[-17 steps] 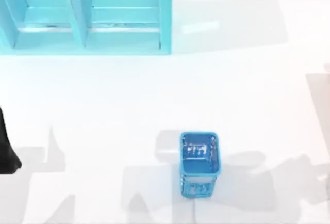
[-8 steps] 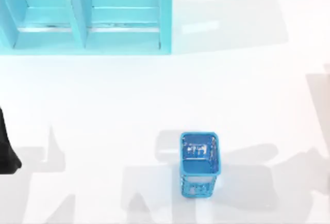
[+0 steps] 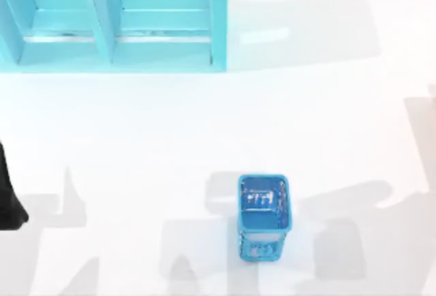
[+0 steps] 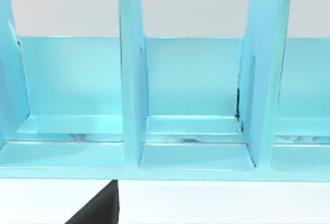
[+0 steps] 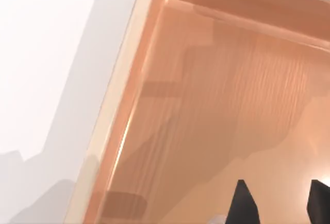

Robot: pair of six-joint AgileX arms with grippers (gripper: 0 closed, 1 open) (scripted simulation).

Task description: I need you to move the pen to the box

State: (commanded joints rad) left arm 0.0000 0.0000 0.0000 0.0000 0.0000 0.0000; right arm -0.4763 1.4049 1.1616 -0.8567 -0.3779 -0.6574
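**Over the wooden box: right gripper released**

Inside the box (image 5: 206, 105), right wrist view: right gripper (image 5: 278, 206) hangs just above the floor. Two dark fingertips (image 5: 241, 203) stand apart, jaws released, bare wood grain between them. Nothing held.

Just beside the nearer fingertip, at the picture's edge, a small pale-grey sliver (image 5: 219, 219) lies low against the box floor. Too little of it to tell if it is the pen.

Box walls pale tan, floor warm orange-brown, with shadow bands across it. White table (image 5: 46, 53) outside the rim.

Top view: small blue mesh holder (image 3: 263, 217) stands upright near the front of the table, centre-right. Pale marks on its inner wall, too blurred to read.

Light-blue shelf unit (image 3: 116, 20) along the far edge, left side, with upright dividers. The left wrist view faces its open compartments (image 4: 191, 95).

Left arm (image 3: 7, 200) parked at the table's left edge, well apart from the holder
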